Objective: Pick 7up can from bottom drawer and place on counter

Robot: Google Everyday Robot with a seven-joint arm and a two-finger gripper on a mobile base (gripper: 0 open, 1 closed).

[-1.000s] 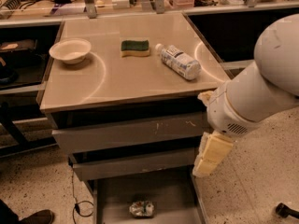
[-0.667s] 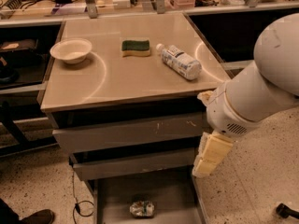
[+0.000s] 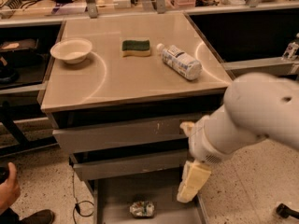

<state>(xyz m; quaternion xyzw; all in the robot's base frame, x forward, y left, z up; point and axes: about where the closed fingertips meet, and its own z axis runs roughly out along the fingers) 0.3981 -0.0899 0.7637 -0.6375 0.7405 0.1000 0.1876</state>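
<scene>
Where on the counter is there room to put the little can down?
The front half of the counter is bare, from its front rim up to the bowl, sponge and bottle. A smaller gap sits between bowl and sponge. Around those three it is clear. The gripper hangs over the bottom drawer, not touching the 7up can.

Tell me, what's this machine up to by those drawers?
A one-armed robot is going after the 7up can, which lies on the floor of the open bottom drawer. Its gripper hangs above the drawer's right side, up and to the right of the can, not touching it. The can is not yet picked up. On the counter above sit a white bowl, a green-and-yellow sponge and a plastic bottle lying on its side.
</scene>
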